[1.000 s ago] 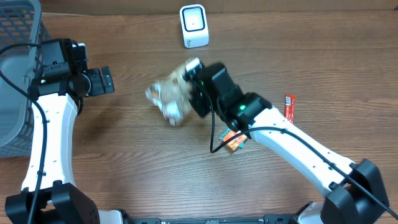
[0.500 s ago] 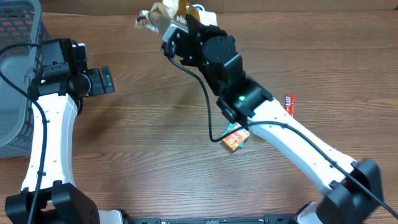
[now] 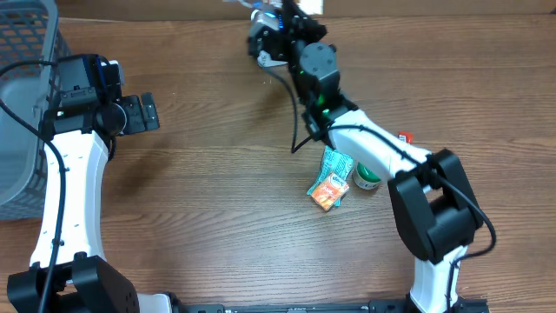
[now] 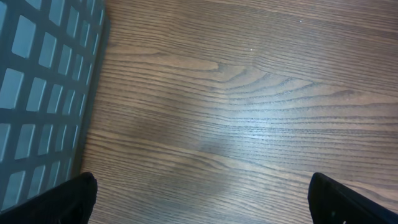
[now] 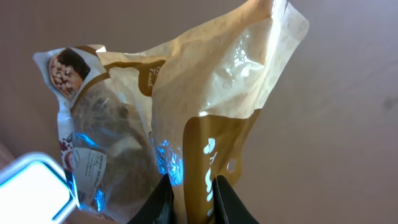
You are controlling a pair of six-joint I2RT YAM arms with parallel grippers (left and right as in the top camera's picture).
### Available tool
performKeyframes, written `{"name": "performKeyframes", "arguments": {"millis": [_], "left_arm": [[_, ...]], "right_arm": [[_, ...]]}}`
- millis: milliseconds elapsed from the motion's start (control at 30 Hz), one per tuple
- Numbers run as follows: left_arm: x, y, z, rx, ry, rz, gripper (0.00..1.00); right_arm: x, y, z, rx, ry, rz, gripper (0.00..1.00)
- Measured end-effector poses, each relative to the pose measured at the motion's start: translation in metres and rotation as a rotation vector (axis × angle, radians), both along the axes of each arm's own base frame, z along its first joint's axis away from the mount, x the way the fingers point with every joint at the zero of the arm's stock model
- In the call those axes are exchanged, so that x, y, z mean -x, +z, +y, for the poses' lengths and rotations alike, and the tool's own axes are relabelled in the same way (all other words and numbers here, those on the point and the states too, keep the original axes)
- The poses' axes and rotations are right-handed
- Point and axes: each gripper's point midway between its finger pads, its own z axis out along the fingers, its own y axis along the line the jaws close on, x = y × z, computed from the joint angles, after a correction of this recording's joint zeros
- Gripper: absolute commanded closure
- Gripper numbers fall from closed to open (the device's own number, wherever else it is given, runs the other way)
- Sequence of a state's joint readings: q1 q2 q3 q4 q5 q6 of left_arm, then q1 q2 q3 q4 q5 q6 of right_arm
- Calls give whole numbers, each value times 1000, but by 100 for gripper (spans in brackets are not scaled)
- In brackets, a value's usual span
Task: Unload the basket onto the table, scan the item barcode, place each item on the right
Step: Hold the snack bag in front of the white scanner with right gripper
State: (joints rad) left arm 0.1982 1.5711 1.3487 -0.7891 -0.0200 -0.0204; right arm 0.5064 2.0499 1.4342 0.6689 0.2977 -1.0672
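Since a second ago the right arm has swung the snack bag (image 5: 205,93) from mid-table up to the far edge, where the overhead view cuts most of it off. Fingers of the right gripper (image 5: 188,198) stand narrow, pinching a tan edge of the bag between them, and the bag hangs tilted just beside what seems to be the white scanner (image 5: 28,183). Well to the left, the left gripper (image 4: 202,202) is spread wide and empty over the wooden table (image 4: 249,112), near the grey basket (image 4: 37,87).
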Motion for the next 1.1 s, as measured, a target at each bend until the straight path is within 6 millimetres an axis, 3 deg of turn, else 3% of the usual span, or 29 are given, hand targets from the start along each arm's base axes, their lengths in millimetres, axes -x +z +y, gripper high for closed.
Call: {"name": "performKeyframes", "arguments": {"millis": [133,233,467,567,800,1100], "left_arm": [[0,0,0,0,0,0,0],[0,0,0,0,0,0,0],[0,0,0,0,0,0,0],[0,0,0,0,0,0,0],[0,0,0,0,0,0,0],[0,0,0,0,0,0,0]], "right_arm": [[-21,-24,-22,-50,-32,19,96],[-35,-33,-24,-94,-36,22,97],[-62,-12,-1,-173,-2,-56,96],[-67,-18,2,-178,0,-53,96],[-75,-77,5,-128,-11,122,96],[-72,-86,15,-128,-3,176,96]]}}
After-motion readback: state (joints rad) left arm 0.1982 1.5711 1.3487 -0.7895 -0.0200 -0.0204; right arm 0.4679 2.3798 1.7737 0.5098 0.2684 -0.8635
